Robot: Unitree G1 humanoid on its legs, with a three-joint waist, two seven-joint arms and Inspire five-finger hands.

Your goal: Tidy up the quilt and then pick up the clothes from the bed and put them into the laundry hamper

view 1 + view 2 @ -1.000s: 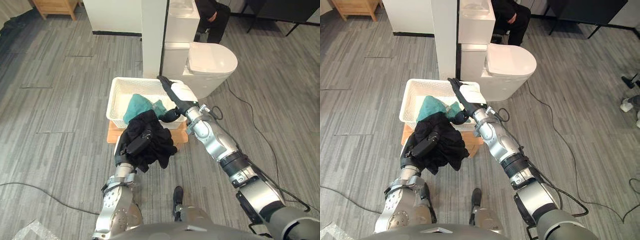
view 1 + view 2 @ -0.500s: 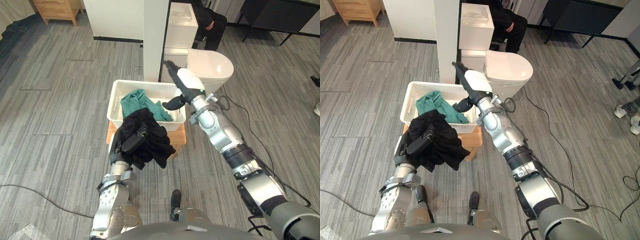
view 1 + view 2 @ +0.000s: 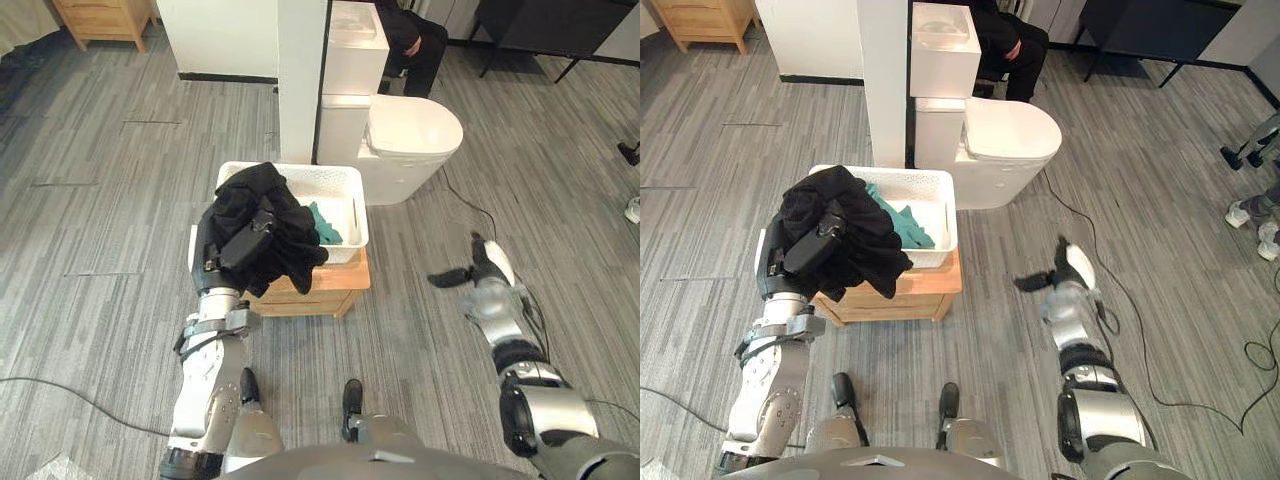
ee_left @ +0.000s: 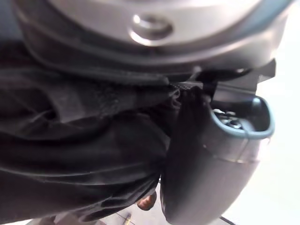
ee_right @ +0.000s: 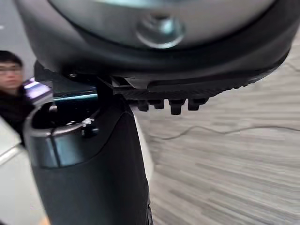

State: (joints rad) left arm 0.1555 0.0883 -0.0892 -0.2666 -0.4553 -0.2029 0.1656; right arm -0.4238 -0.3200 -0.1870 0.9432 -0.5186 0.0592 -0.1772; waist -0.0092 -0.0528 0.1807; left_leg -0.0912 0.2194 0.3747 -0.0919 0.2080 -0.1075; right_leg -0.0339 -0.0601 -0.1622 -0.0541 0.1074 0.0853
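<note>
Fingers of the left hand [image 3: 247, 240] are closed into a crumpled black fabric garment [image 3: 268, 208], which is bunched round the hand and hangs from it in soft, heavy folds. In the left wrist view, dark creased cloth is pressed against the palm beside the thumb. The left forearm is raised almost upright, so the bundle is held over the near left corner of the white perforated plastic laundry hamper [image 3: 352, 205]. The cloth overlaps the hamper's left rim.

The hamper is rectangular with latticed walls and is set on a low, light wooden bench [image 3: 322, 285]. A crumpled teal cloth garment [image 3: 325, 226] lies inside it, partly covered from view by the black bundle.

The right hand [image 3: 481, 262] is held low over the grey plank floor [image 3: 110, 220], well apart from the hamper on its right. Its fingers are straight and pointed away from the robot, its thumb is spread toward the bench, and it is empty.

Just behind the hamper stand a square white pillar [image 3: 300, 80] and a glossy white ceramic toilet [image 3: 412, 128] with its lid down. A person in dark clothes [image 3: 408, 38] is seated beyond the toilet. A wooden cabinet [image 3: 100, 15] stands at the far left.
</note>
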